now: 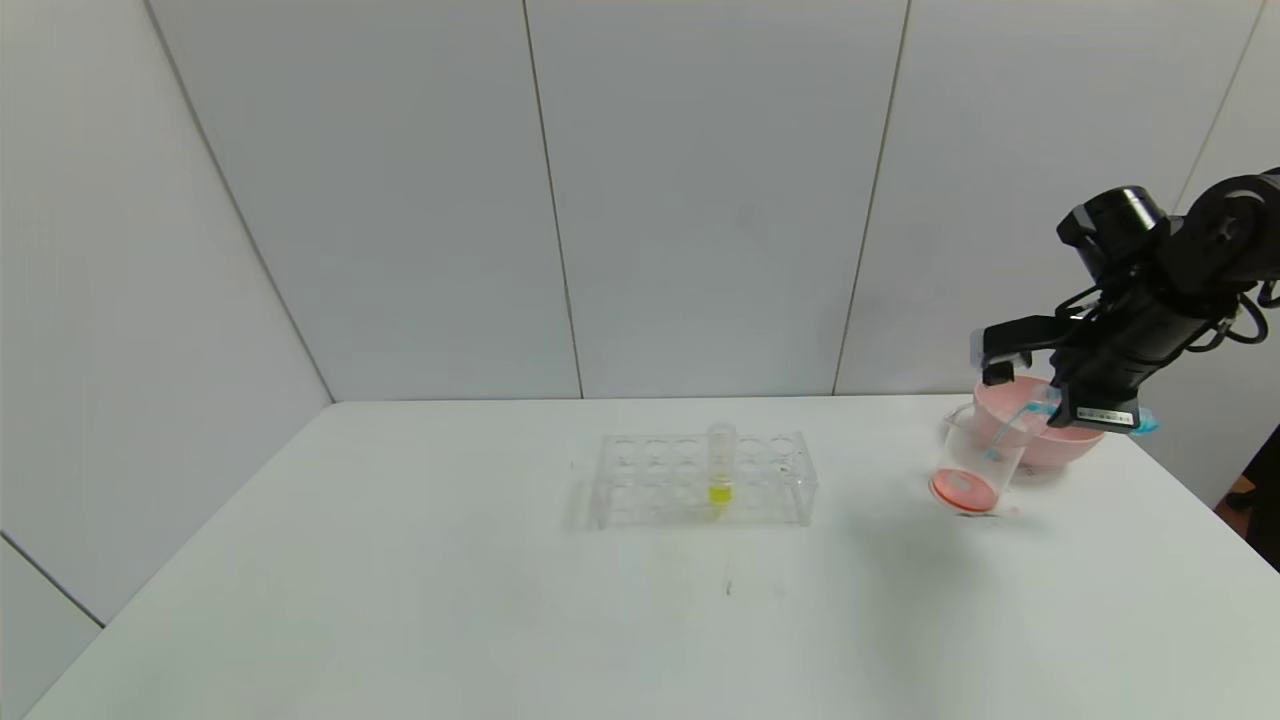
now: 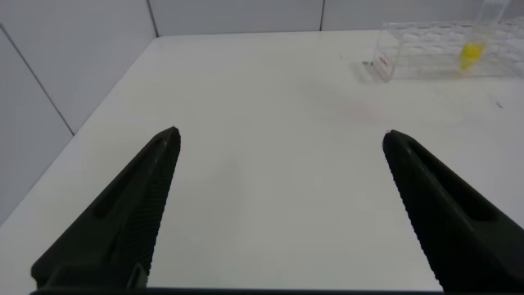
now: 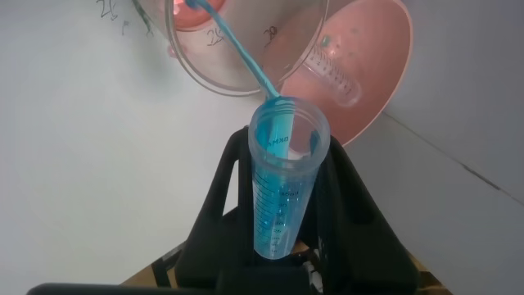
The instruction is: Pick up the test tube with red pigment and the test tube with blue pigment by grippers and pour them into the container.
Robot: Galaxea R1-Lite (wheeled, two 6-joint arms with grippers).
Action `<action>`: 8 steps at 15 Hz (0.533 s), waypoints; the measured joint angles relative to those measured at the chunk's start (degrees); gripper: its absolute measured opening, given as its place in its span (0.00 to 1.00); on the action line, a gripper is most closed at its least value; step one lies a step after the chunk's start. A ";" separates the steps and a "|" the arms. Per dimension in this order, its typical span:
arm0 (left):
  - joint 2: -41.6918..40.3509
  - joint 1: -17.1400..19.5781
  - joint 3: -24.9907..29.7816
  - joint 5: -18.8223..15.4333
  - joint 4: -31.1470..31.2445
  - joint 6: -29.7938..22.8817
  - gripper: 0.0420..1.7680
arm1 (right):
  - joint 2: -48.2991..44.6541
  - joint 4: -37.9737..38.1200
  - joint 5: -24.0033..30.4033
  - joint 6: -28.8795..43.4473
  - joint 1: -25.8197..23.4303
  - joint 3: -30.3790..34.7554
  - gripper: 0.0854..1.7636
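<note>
My right gripper (image 1: 1040, 392) is shut on the test tube with blue pigment (image 1: 1038, 402) and holds it tilted over the container (image 1: 975, 460), a clear beaker with orange-red liquid at its bottom. A thin blue stream runs from the tube's mouth into the beaker. In the right wrist view the tube (image 3: 282, 180) sits between the black fingers (image 3: 225, 176), mouth toward the beaker rim (image 3: 237, 78). The test tube with red pigment lies emptied in the pink bowl. My left gripper (image 2: 280, 135) is open and empty above bare table, outside the head view.
A pink bowl (image 1: 1050, 440) stands just behind the beaker and also shows in the right wrist view (image 3: 368, 57). A clear tube rack (image 1: 700, 480) with a yellow-liquid tube (image 1: 720, 470) stands mid-table. The table's right edge is near the beaker.
</note>
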 joint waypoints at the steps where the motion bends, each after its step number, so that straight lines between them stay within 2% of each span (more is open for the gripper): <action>1: 0.00 0.00 0.00 -0.02 0.00 0.00 1.00 | 0.35 -0.57 -0.77 -0.62 0.29 -0.02 0.25; 8: 0.00 0.00 0.00 0.00 0.00 0.02 1.00 | 1.95 -4.57 -7.67 -7.14 1.90 -0.02 0.25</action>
